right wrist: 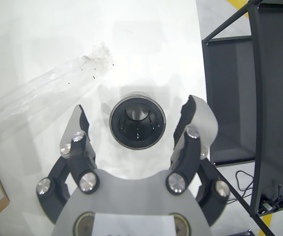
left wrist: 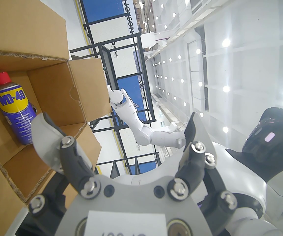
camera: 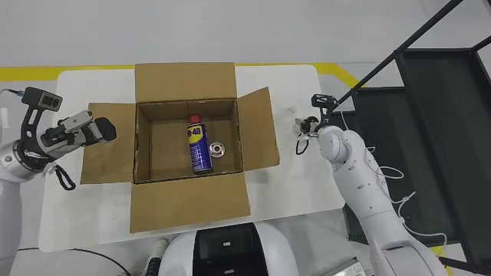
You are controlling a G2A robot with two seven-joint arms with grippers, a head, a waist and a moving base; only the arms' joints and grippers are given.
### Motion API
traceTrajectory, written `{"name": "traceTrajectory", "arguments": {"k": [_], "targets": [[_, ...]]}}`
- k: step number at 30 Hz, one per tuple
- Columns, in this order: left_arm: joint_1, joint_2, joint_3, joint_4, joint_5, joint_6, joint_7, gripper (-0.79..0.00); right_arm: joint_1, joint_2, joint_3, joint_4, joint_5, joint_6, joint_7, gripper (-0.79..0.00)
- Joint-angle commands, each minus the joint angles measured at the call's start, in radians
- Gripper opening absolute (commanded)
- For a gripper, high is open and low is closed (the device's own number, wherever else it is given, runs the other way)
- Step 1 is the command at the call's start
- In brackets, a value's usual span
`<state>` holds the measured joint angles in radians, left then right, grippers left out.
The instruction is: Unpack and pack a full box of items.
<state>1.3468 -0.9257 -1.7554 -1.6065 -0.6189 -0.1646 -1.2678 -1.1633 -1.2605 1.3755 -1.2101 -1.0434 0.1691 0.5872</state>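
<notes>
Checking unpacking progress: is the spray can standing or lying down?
Lying down. The spray can rests lengthwise on the floor of the open box, its side facing up.

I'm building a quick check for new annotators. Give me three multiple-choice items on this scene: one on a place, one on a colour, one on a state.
1. Where is the spray can? A in a plastic bin; B inside the cardboard box; C held up by an arm.
2. What colour is its cap? A red; B green; C white.
3. How do the right gripper jaws stand? A shut on the can; B open; C shut on nothing.
Key: B, the can lies on the box floor; A, the cap shows red; B, the jaws are apart, with the black cylinder seen untouched between them.
</notes>
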Motion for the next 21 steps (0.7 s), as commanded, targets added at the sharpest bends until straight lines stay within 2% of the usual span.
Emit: {"name": "traceTrajectory", "arguments": {"k": [1,7,11,18,21], "targets": [[0.000,0.000,0.000,0.000,0.000,0.000,0.000,0.000,0.006,-0.002,-0.003,0.013,0.001,0.009,-0.008,-0.785],[0.000,0.000,0.000,0.000,0.000,0.000,0.000,0.000,0.004,-0.004,-0.012,0.018,0.001,0.014,-0.017,-0.785],[0.000,0.000,0.000,0.000,0.000,0.000,0.000,0.000,-0.026,0.000,-0.007,-0.045,-0.028,0.025,-0.006,-0.785],[0.000,0.000,0.000,0.000,0.000,0.000,0.000,0.000,-0.182,0.019,0.071,-0.378,-0.074,0.039,0.035,-0.785],[0.000,0.000,0.000,0.000,0.000,0.000,0.000,0.000,-0.249,0.027,0.112,-0.527,-0.062,0.008,0.055,-0.785]]}}
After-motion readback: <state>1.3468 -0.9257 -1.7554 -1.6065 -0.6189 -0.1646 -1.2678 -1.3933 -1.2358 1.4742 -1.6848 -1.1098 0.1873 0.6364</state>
